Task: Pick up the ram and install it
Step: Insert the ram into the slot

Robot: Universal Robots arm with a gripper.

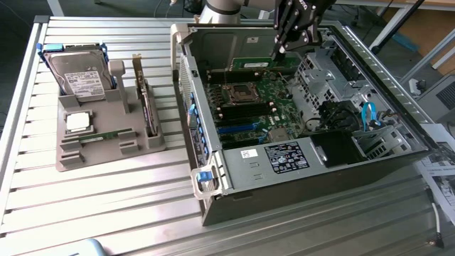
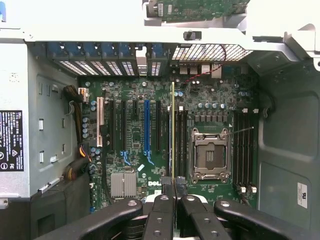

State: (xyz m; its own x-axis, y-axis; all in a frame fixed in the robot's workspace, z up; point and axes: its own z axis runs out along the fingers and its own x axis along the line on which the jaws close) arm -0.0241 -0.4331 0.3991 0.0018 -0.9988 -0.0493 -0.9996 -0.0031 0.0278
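Note:
My gripper point(image 1: 279, 52) hangs over the back of the open computer case point(image 1: 213, 176), shut on the ram point(image 1: 250, 64). The ram is a thin green stick that reaches out sideways from the fingertips, above the motherboard point(image 1: 259, 106). In the wrist view the gripper point(image 2: 173, 189) pinches the ram point(image 2: 173, 130) edge-on. It appears as a narrow line running over the dark memory slots point(image 2: 181, 140) beside the empty CPU socket point(image 2: 210, 154). The ram is held clear above the board, not seated in a slot.
A grey holder tray point(image 1: 71, 160) on the slatted table at the exterior view's left carries a hard drive point(image 1: 78, 74), a silver processor chip point(image 1: 78, 121), an upright expansion card point(image 1: 146, 101) and another green stick point(image 1: 99, 137). Drive cages and blue cables point(image 1: 370, 114) crowd the case's right side.

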